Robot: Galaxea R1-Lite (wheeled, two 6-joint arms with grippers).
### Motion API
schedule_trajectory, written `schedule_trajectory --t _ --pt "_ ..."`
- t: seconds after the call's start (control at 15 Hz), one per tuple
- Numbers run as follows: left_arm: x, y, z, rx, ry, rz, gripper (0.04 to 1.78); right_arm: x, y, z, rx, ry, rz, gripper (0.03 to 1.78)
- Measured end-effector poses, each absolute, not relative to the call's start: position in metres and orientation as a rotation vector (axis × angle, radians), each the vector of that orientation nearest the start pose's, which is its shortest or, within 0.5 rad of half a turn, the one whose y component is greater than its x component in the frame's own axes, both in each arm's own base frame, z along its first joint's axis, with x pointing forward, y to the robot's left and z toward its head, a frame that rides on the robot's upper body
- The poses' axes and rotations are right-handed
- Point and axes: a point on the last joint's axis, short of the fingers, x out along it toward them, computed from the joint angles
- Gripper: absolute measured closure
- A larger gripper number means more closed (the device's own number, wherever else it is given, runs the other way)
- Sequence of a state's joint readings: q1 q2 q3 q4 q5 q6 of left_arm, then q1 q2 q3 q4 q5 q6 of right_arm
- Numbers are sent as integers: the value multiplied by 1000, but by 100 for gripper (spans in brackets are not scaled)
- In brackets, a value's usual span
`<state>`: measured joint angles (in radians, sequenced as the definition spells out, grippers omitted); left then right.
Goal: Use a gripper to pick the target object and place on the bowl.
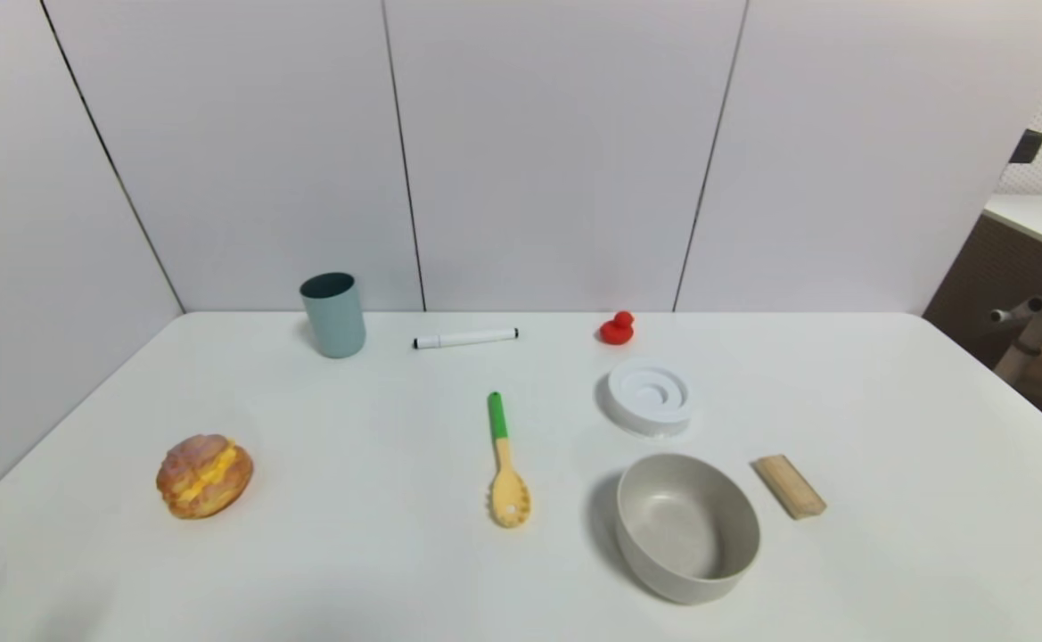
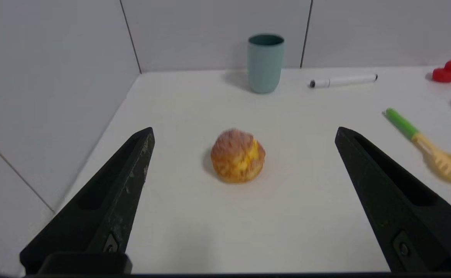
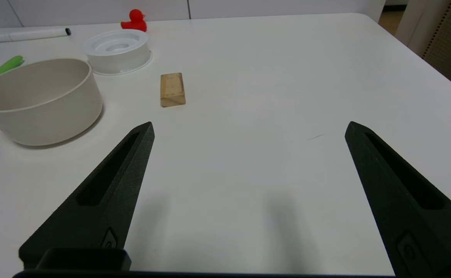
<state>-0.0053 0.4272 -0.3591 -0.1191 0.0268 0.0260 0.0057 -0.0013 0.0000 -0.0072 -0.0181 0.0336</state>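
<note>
Moving, left gripper (image 2: pixel 244 131) spread wide — facing the bun (image 2: pixel 237 160), bare table (image 2: pixel 194 216) lying between.

- We see the cream-puff bun (image 1: pixel 205 475), golden-brown with yellow filling in its split, resting on the table's left side.
- We see the beige-grey bowl (image 1: pixel 687 526) upright and empty, well apart on the right.

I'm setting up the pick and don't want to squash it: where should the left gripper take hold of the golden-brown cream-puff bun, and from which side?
Probably across the golden-brown cream-puff bun's round crust, at its widest middle, coming down from above. The open left gripper already faces it with a finger on each side. The bun sits alone on the white table, and its yellow filling shows at the split, so close on the crust instead.
</note>
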Motion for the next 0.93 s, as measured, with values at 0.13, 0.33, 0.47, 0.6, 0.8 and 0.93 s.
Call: schedule_trajectory --t 0.13,0.33,0.47,0.6,0.8,0.93 --pt "20 0 240 36 -78 22 13 -23 -1 76 33 -9 -12 10" --pt "48 0 303 31 -64 24 13 -23 -1 76 33 -9 -13 10" --pt "75 0 336 29 -28 21 13 -23 -1 76 34 -9 -13 10" --pt "101 -1 358 32 39 12 13 -23 -1 76 34 -9 -13 10" --pt "143 -5 358 40 239 -16 13 -23 -1 76 33 -9 -13 10" --pt "165 -7 345 45 368 -23 13 -23 -1 76 33 -9 -12 10"
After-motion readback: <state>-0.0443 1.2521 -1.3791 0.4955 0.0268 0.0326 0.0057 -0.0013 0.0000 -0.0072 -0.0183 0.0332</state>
